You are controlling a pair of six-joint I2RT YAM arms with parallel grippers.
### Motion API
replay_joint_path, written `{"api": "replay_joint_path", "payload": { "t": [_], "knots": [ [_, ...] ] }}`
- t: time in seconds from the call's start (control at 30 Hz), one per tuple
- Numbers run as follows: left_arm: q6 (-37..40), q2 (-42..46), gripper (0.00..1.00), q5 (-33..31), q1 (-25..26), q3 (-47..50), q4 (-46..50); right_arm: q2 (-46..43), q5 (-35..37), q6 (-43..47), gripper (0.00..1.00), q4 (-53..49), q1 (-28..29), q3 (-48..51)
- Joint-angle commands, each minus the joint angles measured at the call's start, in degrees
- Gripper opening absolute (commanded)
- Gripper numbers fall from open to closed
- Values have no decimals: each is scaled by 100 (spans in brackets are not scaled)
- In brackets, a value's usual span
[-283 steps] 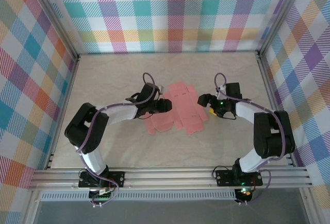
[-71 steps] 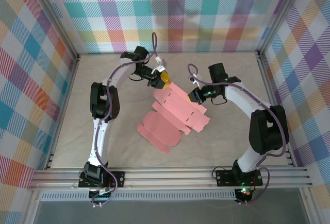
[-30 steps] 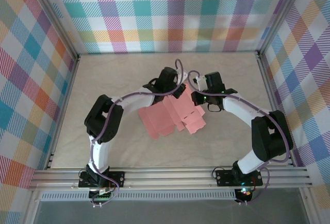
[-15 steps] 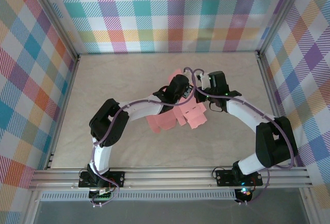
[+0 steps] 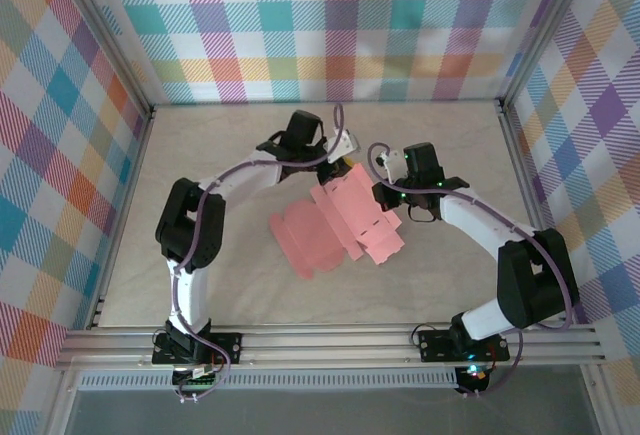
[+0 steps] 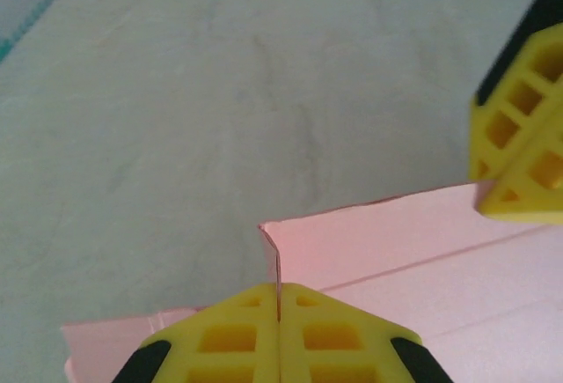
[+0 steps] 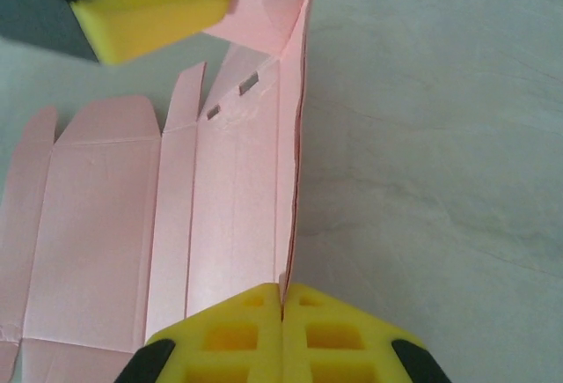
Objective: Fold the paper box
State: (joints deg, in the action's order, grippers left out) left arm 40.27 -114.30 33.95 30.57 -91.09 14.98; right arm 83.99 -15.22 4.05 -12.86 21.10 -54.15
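While its rounded flaps are left lying flat on the pale table [image 5: 220, 265], the salmon-pink paper box [image 5: 335, 223] is seen gripped at two points near the middle of the work surface, between two robot arms. The left gripper [image 5: 336, 167] is closed on the far end of the card, where a thin raised corner is clamped between its yellow fingers [image 6: 220, 343]. The right gripper [image 5: 386, 195] is likewise pressed shut on the card's right edge, with a long side panel stood nearly upright from the table and pinched at its near end, as is shown from the right wrist. From that view the rest of the paper box [image 7: 106, 224] is shown spread flat to the left of the raised panel, its creases and two small slots plainly visible. The grippers are held close together but apart, each at one end of the lifted panel. Plaid-patterned walls [image 5: 340, 25] are seen around the table on three sides.
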Motion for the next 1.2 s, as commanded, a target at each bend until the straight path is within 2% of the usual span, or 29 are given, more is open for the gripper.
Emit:
{"api": "replay_joint_path", "payload": {
  "t": [0.0, 0.07, 0.2, 0.3, 0.37, 0.5, 0.63, 0.77, 0.87, 1.1, 1.17],
  "knots": [
    [1296, -273, 5, 1576, -182, -748, 2110, -285, -564, 570, 0, 113, 34, -61],
    [1700, -447, 5, 1712, -283, -1120, 2726, -304, -520, 613, 0, 58, 34, -76],
    [1700, -502, 5, 1651, -315, -1184, 2681, -271, -377, 598, 0, 31, 36, -156],
    [1113, -349, 5, 1451, -247, -838, 1865, -229, -322, 478, 0, 119, 34, -184],
    [564, -159, 5, 1061, -86, -434, 1013, -203, -235, 349, 0, 243, 34, -188],
    [-399, 203, 6, -560, 406, 415, -720, -168, -2, 210, 0, 396, 34, -185],
    [-965, 286, 7, -2721, 991, 954, -1991, -185, 177, -13, 0, 493, 33, -149],
    [-1364, 119, 7, -4719, 1571, 1116, -2808, -203, 250, -85, 0, 577, 34, -96],
    [-1449, -85, 8, -5652, 1885, 1043, -3066, -198, 275, -129, 0, 640, 34, -70],
    [-1938, -174, 12, -5450, 1877, 840, -2859, -207, 422, -134, 0, 673, 17, -52],
    [-2199, -96, 14, -5138, 1743, 866, -2756, -207, 449, -167, 0, 697, -5, -35]
  ]
}}
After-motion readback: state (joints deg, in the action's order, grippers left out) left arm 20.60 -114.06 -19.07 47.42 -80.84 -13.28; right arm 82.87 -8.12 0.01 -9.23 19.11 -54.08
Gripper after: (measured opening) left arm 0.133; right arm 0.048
